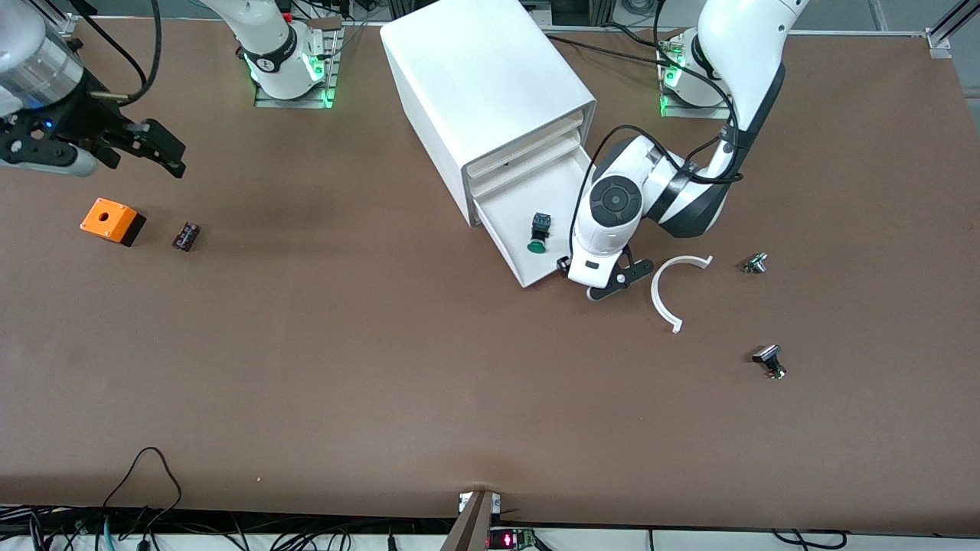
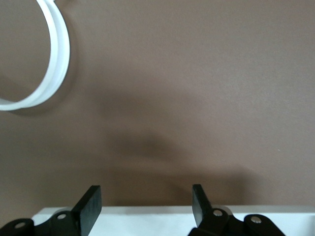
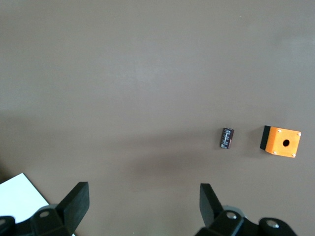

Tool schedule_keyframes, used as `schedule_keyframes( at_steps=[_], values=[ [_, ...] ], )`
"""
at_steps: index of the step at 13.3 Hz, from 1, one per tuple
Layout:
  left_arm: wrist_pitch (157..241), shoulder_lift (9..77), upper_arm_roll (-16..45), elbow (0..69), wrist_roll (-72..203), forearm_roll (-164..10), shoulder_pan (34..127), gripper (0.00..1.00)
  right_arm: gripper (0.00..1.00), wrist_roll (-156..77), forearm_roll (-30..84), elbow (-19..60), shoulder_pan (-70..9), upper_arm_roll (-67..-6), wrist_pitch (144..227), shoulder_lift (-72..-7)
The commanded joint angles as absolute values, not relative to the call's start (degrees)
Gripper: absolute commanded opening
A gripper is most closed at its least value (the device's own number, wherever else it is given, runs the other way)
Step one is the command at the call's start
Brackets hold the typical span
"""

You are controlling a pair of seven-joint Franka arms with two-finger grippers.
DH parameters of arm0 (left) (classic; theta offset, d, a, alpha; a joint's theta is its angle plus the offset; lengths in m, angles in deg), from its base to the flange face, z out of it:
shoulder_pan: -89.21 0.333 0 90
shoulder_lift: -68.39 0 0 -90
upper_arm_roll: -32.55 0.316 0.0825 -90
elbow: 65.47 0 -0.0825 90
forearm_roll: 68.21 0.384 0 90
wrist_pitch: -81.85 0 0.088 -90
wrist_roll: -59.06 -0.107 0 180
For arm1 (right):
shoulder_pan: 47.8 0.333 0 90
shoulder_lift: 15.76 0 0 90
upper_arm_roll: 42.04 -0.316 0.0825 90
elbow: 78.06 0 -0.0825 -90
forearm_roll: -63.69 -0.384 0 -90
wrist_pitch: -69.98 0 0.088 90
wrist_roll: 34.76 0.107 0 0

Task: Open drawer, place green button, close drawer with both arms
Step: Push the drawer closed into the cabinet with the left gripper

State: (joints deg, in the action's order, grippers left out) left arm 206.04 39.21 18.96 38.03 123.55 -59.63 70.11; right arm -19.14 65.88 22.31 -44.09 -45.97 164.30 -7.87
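Note:
The lowest drawer (image 1: pixel 511 246) of the white cabinet (image 1: pixel 482 84) is pulled out. The green-capped button (image 1: pixel 538 234) lies on its side in it. My left gripper (image 1: pixel 591 283) is open at the drawer's front corner on the left arm's side. In the left wrist view the fingers (image 2: pixel 88 209) are spread and the drawer's white front edge (image 2: pixel 147 221) lies between them. My right gripper (image 1: pixel 153 149) is open and empty, up over the table at the right arm's end, above the orange box (image 1: pixel 112 220). Its fingers (image 3: pixel 76 202) are spread wide.
A small black part (image 1: pixel 185 236) lies beside the orange box; both show in the right wrist view (image 3: pixel 226 138) (image 3: pixel 280 141). A white C-shaped ring (image 1: pixel 674 295) lies close to my left gripper, also in the left wrist view (image 2: pixel 54 64). Two black-and-silver parts (image 1: pixel 756 263) (image 1: pixel 769 361) lie toward the left arm's end.

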Motion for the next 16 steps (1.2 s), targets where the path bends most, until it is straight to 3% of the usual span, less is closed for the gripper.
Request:
schedule_keyframes(
  at_steps=[1, 5, 9, 13, 16],
  values=[
    [208.9, 39.4, 19.1, 39.9, 125.6, -55.7, 69.9, 0.84, 0.99, -19.8, 63.3, 23.3, -49.5, -51.3, 163.2, -5.4],
    [212.7, 38.0, 19.1, 40.8, 128.4, -55.3, 69.8, 0.85, 0.99, -18.9, 57.9, 22.8, -49.6, -50.1, 162.3, -6.0],
    [210.7, 38.4, 16.1, 41.2, 125.8, -55.4, 70.7, 0.96, 0.99, -25.6, 57.9, 22.7, -48.8, -46.0, 163.1, -6.7],
    [209.4, 38.4, 13.0, 41.3, 126.1, -56.9, 71.2, 0.96, 0.99, -25.2, 63.6, 17.7, -45.4, -43.5, 164.3, -12.6],
    [206.9, 38.6, 10.5, 41.4, 126.0, -63.4, 71.1, 0.96, 0.99, -25.0, 64.4, 17.7, -45.2, -43.1, 165.4, -13.4]
  ],
)
